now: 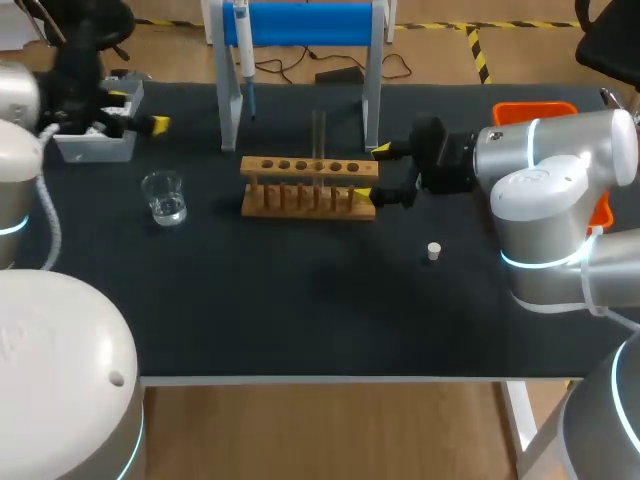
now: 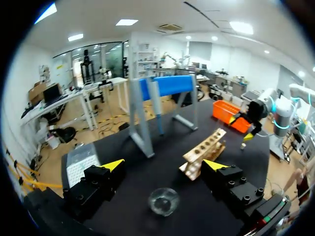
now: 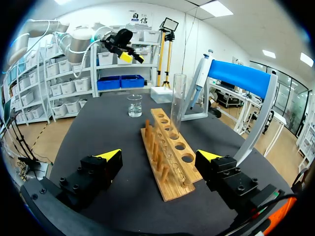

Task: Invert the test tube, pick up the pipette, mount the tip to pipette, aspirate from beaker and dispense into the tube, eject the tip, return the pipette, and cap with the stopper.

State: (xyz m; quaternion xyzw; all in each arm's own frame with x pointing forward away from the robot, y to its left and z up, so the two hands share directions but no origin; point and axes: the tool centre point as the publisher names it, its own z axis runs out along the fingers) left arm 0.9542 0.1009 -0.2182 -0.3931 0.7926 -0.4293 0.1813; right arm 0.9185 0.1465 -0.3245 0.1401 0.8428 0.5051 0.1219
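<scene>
Head view: shows right gripper (image 1: 372,174) spread open around right end of rack (image 1: 300,187) — test tube (image 1: 320,135) upright in it, stopper (image 1: 433,251) loose on table (image 1: 300,320), pipette (image 1: 243,50) hanging on stand (image 1: 300,22).
Left wrist view: shows left gripper (image 2: 163,166) open over beaker (image 2: 164,201).
Right wrist view: shows fingers apart either side of rack end — test tube ahead.
</scene>
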